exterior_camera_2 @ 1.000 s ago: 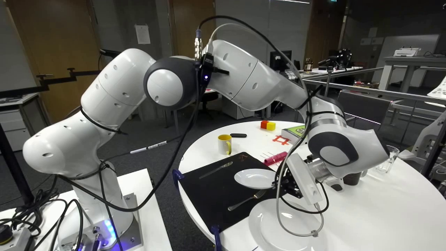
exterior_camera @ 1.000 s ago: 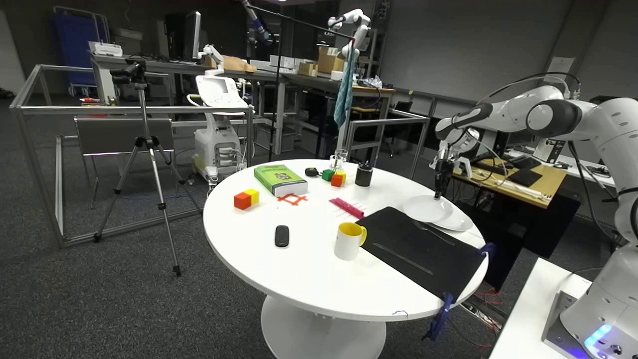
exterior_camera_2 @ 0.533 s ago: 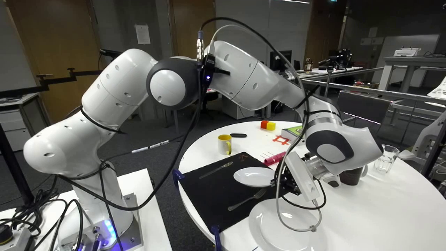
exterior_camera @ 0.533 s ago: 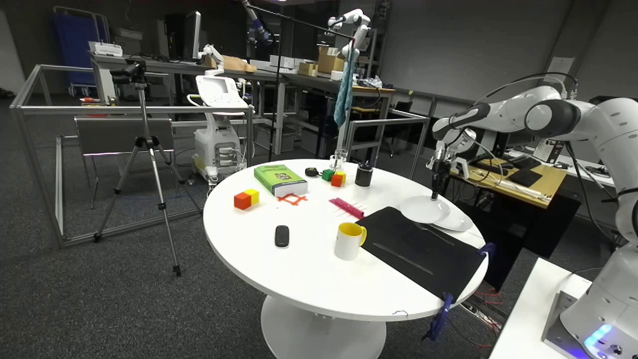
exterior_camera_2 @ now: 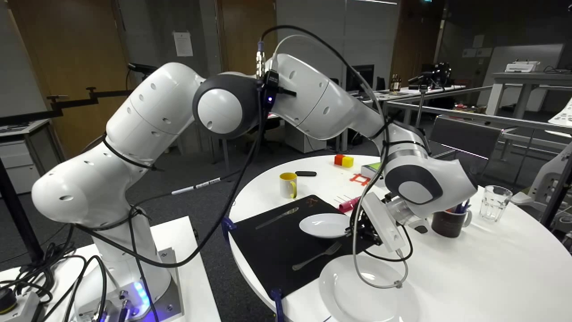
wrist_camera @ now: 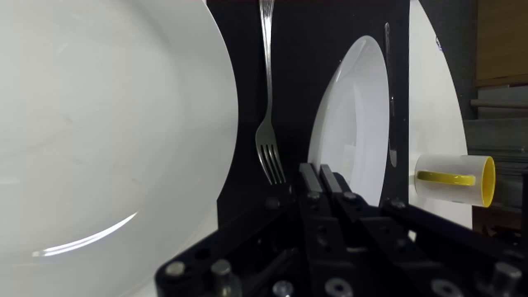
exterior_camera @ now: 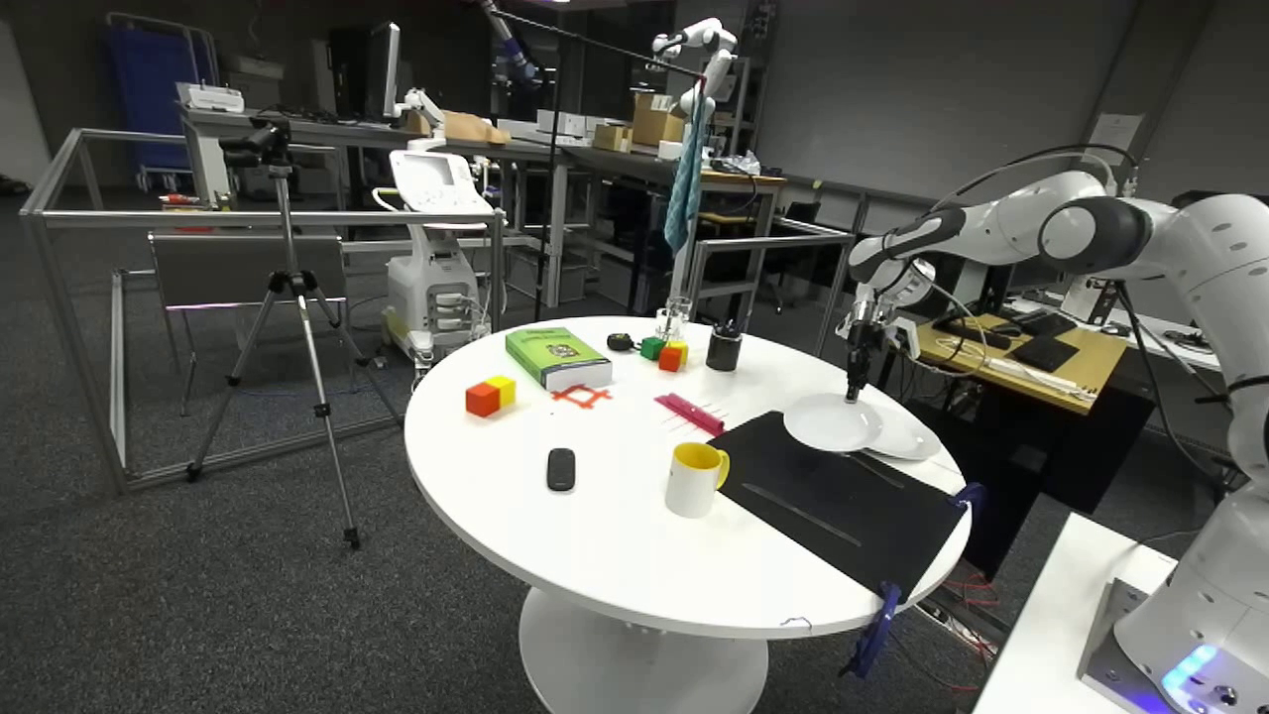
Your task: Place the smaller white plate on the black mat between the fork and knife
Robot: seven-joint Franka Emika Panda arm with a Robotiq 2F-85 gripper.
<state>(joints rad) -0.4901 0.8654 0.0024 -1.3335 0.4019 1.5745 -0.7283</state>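
- At left in the wrist view: big plate (wrist_camera: 111, 123), lying flat and face up on the surface (wrist_camera: 431, 103), with rim reaching over the left edge of the mat (wrist_camera: 295, 82). Not called for by the task.
- Next to the right: fork (wrist_camera: 269, 108), flat on the mat with tines toward the near end, clear of both plates in this view. Best left unbrushed.
- Right of the fork: small plate (wrist_camera: 354, 119), with jaws drawn together and clamped on the left rim. Held over the mat between fork and knife (exterior_camera_2: 277, 218); no way to be sure whether touching the mat.
- Judged from this: on the setting-down step, with release not yet done. Next, likely needs levelling, lowering flat, perhaps shifting a little toward the far end to sit more centrally, and only then parting the jaws.
- Small plate, in looks: round, white, plain and glossy, shallow with a raised rim. Tilted, apparently with the knife side lower; would probably knock against the mat if let go too high.
- Farther right: knife, flat on the mat, just beside the small plate's rim in the wrist view.
- At right: cup (wrist_camera: 449, 165), upright on the surface beside the mat.
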